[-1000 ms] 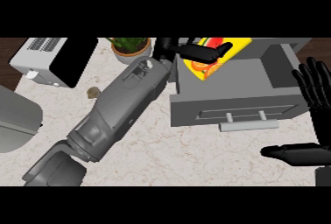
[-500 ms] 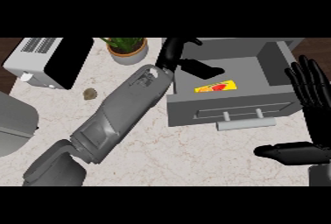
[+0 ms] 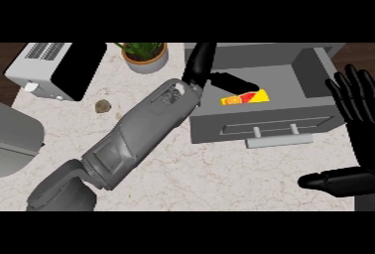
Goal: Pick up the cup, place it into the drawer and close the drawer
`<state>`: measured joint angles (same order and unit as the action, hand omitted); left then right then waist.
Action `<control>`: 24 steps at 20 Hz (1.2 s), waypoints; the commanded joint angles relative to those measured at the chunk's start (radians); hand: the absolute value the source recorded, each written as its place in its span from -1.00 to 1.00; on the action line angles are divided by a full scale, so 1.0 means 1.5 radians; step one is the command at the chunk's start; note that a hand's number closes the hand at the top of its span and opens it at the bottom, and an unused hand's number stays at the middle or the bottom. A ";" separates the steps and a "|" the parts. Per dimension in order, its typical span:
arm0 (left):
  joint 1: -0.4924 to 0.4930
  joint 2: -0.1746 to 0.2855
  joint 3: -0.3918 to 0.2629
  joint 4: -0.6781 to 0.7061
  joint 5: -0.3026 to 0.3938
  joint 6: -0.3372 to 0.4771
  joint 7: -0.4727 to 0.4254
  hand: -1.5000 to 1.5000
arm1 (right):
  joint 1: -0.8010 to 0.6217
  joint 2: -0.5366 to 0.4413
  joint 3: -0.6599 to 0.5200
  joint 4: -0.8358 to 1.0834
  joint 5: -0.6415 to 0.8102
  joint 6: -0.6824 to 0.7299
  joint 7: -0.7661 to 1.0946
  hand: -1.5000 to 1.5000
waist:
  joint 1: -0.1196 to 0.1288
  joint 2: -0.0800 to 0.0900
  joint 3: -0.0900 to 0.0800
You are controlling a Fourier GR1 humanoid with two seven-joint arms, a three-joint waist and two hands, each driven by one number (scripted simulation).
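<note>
Even, fairly bright light over the pale counter [image 3: 219,173], soft shade inside the open drawer [image 3: 212,126]

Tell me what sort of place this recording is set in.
Most likely a kitchen. A pale marbled counter carries a toaster at its far left and a small potted plant beside it. A grey drawer stands pulled open on the right.

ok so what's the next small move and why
Probably lift the left hand out of the drawer: the cup already lies inside, the hand looks open, and the drawer stands pulled out, waiting to be pushed shut.
</note>
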<state>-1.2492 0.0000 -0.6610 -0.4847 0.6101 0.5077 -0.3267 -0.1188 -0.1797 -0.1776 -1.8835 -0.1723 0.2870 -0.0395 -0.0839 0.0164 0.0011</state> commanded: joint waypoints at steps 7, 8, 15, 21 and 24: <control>-0.034 0.000 0.075 -0.011 0.044 -0.020 -0.043 -1.00 | 0.070 -0.057 -0.004 -0.097 -0.050 0.086 0.036 1.00 | 0.032 -0.010 -0.001; -0.025 0.000 0.064 -0.036 0.038 -0.007 -0.039 -1.00 | 0.043 -0.085 -0.003 -0.044 -0.001 0.107 0.001 1.00 | 0.045 -0.010 -0.001; 0.020 0.075 0.106 -0.127 0.047 -0.034 0.008 -1.00 | 0.078 -0.108 0.042 -0.130 0.106 0.101 0.050 1.00 | 0.062 -0.016 -0.001; 0.114 0.139 0.119 -0.250 0.033 -0.022 0.045 -1.00 | 0.066 -0.082 0.093 -0.088 0.229 0.061 0.045 1.00 | 0.071 -0.015 -0.001; 0.157 0.204 0.136 -0.304 0.038 -0.056 0.056 -1.00 | 0.068 -0.053 0.131 -0.044 0.308 0.020 0.009 1.00 | 0.077 -0.015 -0.001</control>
<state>-1.0999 0.2156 -0.4794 -0.8421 0.6625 0.4618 -0.2583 -0.0317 -0.2953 -0.0462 -2.0028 0.1525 0.3694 0.0241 0.0189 -0.0055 -0.0004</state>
